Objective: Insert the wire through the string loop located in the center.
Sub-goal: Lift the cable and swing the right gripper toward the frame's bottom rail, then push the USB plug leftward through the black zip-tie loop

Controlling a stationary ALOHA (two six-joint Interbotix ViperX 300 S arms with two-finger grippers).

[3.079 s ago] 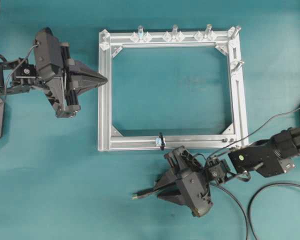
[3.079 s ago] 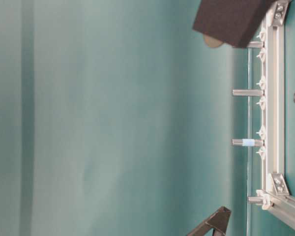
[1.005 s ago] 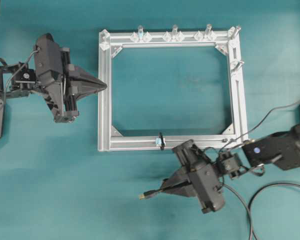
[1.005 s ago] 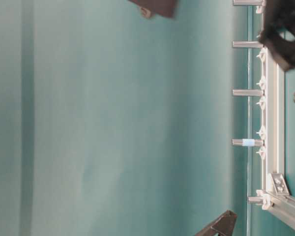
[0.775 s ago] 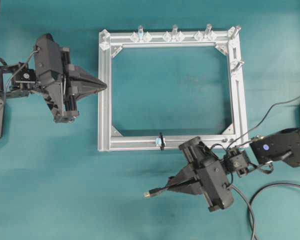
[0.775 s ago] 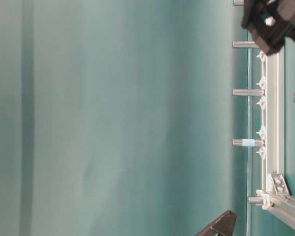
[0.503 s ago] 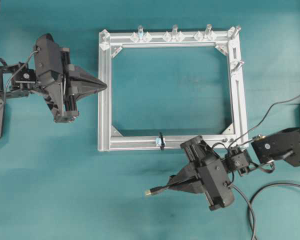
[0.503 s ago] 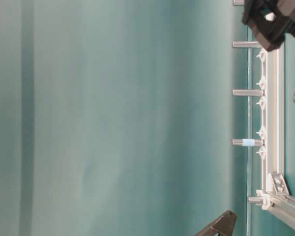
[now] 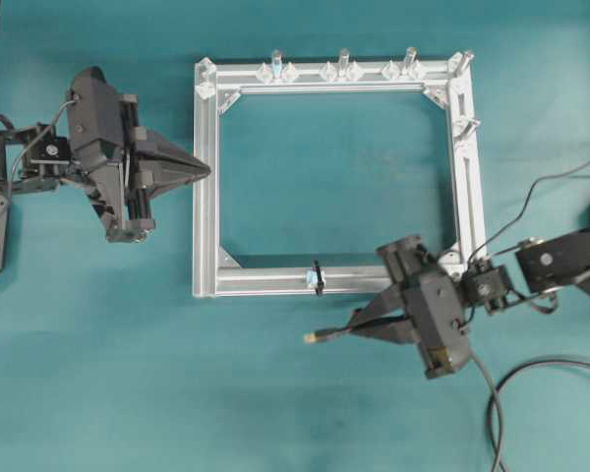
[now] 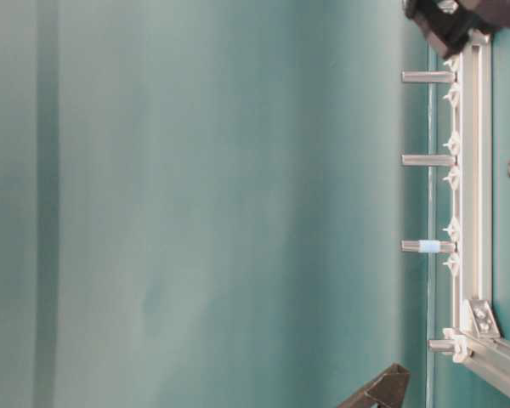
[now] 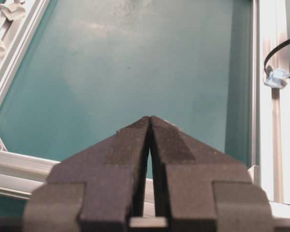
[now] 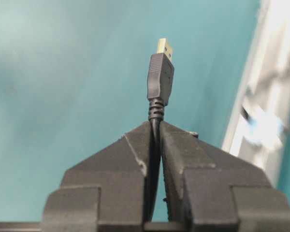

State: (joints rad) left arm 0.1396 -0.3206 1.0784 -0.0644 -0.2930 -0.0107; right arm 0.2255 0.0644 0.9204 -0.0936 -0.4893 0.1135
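Observation:
My right gripper is shut on the wire, just behind its dark plug. The plug with its gold tip sticks out forward, pointing left in the overhead view, below the frame's near rail. The string loop, a black cord ring with a pale-blue tag, sits mid-way on that rail, just above the plug tip. It also shows in the left wrist view and, blurred, in the right wrist view. My left gripper is shut and empty, its tip at the frame's left rail.
The silver square frame lies on the teal table, with upright pegs along its far rail, also in the table-level view. The wire's slack curls at the lower right, by the right arm.
My right gripper has carried the plug up and to the right, from well below the frame to just below the near rail, close to the loop. The left gripper has stayed still.

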